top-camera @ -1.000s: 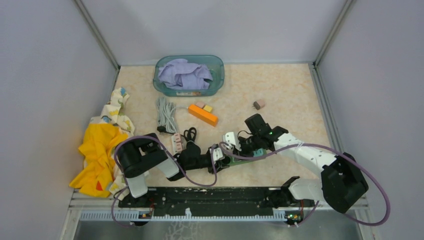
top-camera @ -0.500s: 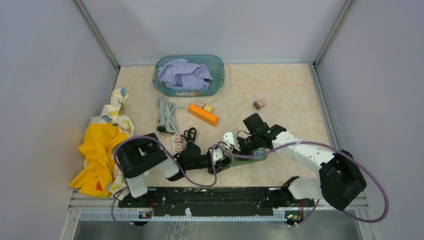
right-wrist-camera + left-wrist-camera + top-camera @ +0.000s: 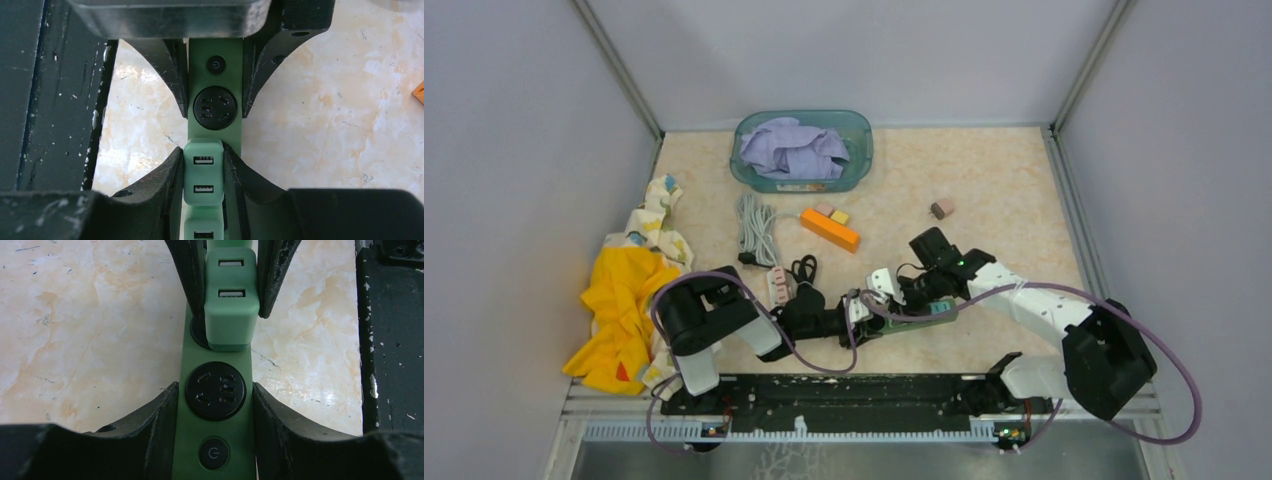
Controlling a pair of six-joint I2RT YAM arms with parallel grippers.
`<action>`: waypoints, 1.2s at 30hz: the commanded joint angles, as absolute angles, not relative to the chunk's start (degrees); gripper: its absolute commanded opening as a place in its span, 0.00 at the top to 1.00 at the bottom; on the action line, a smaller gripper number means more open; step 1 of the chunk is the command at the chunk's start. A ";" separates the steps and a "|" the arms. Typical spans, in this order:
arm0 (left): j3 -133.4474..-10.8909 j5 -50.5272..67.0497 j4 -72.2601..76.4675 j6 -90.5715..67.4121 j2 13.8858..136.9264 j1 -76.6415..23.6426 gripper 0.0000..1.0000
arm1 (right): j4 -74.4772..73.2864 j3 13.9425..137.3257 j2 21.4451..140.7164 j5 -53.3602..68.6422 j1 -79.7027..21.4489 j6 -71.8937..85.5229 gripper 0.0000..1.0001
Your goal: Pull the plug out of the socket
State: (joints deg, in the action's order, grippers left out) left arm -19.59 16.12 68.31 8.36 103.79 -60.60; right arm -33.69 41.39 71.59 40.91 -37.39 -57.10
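Your left arm (image 3: 699,318) is mostly black: a bulky, rounded shoulder block with a short white link beneath it. Your right arm (image 3: 1036,312) has a long white link running to a matching black block. A purple cable (image 3: 1166,400) loops loosely off each arm, and a small green light (image 3: 965,266) glows on the right arm's black wrist housing. Both bases are bolted to a black rail (image 3: 844,392) flecked with white chips. Up close, the fingers (image 3: 150,430) of your left gripper (image 3: 214,387) are matte black, curved and scuffed. The fingers (image 3: 155,190) of your right gripper (image 3: 201,150) look the same, dusty, with a small round hole in one.
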 commanded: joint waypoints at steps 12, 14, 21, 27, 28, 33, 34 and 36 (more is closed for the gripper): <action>-18.06 16.83 63.22 6.21 104.22 -59.79 1.00 | -27.40 42.28 67.40 46.78 -33.75 -53.89 1.00; -17.95 16.85 63.19 6.12 104.24 -59.61 1.00 | -31.65 42.25 67.37 49.65 -33.75 -59.06 1.00; -17.87 16.85 63.07 5.37 103.83 -59.41 1.00 | -33.80 43.86 72.34 52.70 -40.60 -58.96 1.00; -18.35 17.02 62.06 4.99 104.30 -59.41 1.00 | -22.73 45.65 73.09 49.34 -41.19 -44.65 1.00; -18.37 17.05 62.05 4.92 104.39 -59.41 1.00 | -22.22 45.43 72.64 48.62 -40.48 -44.32 1.00; -18.39 17.13 61.88 5.05 104.35 -59.41 1.00 | -26.33 44.19 68.86 49.09 -34.12 -50.18 1.00; -18.31 17.14 61.88 5.05 104.33 -59.41 1.00 | -27.69 43.87 67.90 48.88 -33.46 -52.27 1.00; -18.20 17.05 61.88 5.09 104.22 -59.41 1.00 | -30.35 43.01 66.51 49.80 -32.89 -56.28 1.00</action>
State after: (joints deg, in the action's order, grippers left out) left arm -19.03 17.85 67.96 6.42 103.07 -59.59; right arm -32.45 41.98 72.20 42.87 -34.63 -50.68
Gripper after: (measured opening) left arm 0.555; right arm 0.303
